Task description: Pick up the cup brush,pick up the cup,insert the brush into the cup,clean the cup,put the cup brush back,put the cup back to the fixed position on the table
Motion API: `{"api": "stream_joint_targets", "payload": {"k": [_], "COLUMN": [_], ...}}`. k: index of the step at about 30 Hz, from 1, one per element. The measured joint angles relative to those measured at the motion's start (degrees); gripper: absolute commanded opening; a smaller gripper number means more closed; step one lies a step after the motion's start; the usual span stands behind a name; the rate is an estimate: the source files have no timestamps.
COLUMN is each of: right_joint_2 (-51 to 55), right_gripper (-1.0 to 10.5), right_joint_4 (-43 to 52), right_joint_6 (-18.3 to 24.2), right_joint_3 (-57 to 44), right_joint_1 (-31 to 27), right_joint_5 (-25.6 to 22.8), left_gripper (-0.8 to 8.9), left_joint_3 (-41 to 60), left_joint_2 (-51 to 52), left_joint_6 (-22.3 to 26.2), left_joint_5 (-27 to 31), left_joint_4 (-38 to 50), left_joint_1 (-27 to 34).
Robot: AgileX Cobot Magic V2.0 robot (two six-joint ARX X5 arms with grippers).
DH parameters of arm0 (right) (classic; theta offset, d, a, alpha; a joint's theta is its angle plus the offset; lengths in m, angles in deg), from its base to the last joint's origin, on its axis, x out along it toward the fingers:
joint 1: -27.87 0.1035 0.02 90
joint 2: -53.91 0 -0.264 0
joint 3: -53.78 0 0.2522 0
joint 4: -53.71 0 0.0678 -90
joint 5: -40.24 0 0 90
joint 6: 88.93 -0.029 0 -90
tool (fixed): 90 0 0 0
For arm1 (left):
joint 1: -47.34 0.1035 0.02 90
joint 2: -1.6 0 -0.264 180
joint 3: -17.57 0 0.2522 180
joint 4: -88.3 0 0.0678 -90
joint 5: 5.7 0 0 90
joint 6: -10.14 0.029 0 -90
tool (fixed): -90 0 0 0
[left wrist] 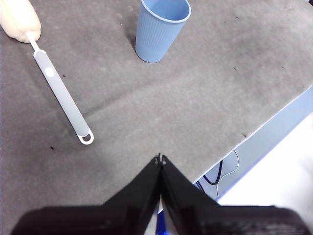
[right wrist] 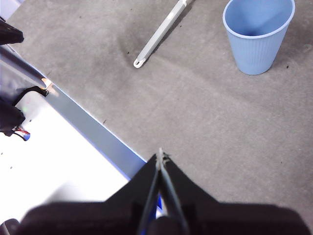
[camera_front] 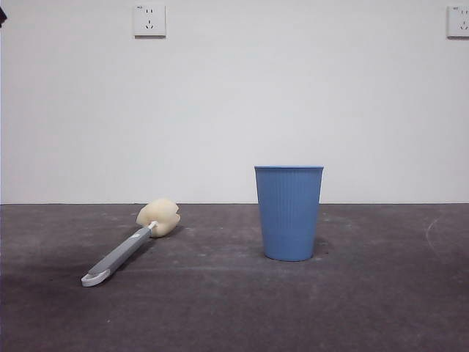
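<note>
- Two task things on the table (camera_front: 381, 308), both free, neither held.
- Cup (camera_front: 289, 213): blue, ribbed, upright, right of centre in the front view, mouth up, base on the table.
- Brush (camera_front: 130, 247): flat on the table, lower left of centre in the front view, well apart from the cup.
- Sponge head (camera_front: 159, 217): cream, lobed, at the far end of the brush, nearer the cup side; white loop (camera_front: 94, 278) at the near end, toward the lower left of the frame.
- Left gripper (left wrist: 160, 158): bottom centre of the left wrist view, jaws pressed together to a point, holding nothing, above the table near its edge.
- Same view: cup (left wrist: 161, 28) at top centre, brush (left wrist: 59, 91) at upper left, sponge cut by the frame corner.
- Right gripper (right wrist: 160, 155): bottom centre of the right wrist view, jaws closed tip to tip, holding nothing, also above the table near its edge.
- Same view: cup (right wrist: 258, 33) at upper right, inside bare; brush handle (right wrist: 161, 33) at top centre, loop end toward the frame's left, sponge out of frame.
- Wall sockets (camera_front: 149, 20) at the top left and top right of the front view, on a white wall.
</note>
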Motion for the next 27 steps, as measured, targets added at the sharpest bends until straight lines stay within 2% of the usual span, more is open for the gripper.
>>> {"api": "stream_joint_targets", "payload": {"k": [3, 6, 10, 14, 18, 22, 27], "right_joint_2": [0.00, 0.00, 0.00, 0.00, 0.00, 0.00, 0.00], "right_gripper": [0.0, 0.0, 0.0, 0.0, 0.0, 0.0, 0.0], "right_joint_4": [0.00, 0.00, -0.02, -0.02, -0.02, -0.04, -0.02], "right_joint_6": [0.00, 0.00, 0.00, 0.00, 0.00, 0.00, 0.02], "right_joint_3": [0.00, 0.00, 0.00, 0.00, 0.00, 0.00, 0.00], "right_joint_1": [0.00, 0.00, 0.00, 0.00, 0.00, 0.00, 0.00], "right_joint_5": [-0.02, 0.00, -0.02, -0.02, -0.02, -0.02, -0.02], "left_gripper": [-0.04, -0.04, -0.04, -0.04, -0.04, -0.04, -0.04], "left_joint_3": [0.02, 0.04, 0.59, 5.14, 12.33, 22.10, 33.05], "left_joint_2": [0.11, 0.96, 3.34, 7.45, 12.63, 18.73, 25.38], "left_joint_6": [2.51, 9.44, 21.49, 28.35, 30.60, 30.91, 28.20], "left_joint_5": [3.08, 6.93, 2.27, -3.13, -4.02, -4.09, -4.09], "left_joint_4": [1.75, 10.01, 25.55, 39.32, 46.42, 46.36, 46.21], "left_joint_1": [0.09, 2.58, 11.08, 21.64, 29.81, 34.49, 37.73]}}
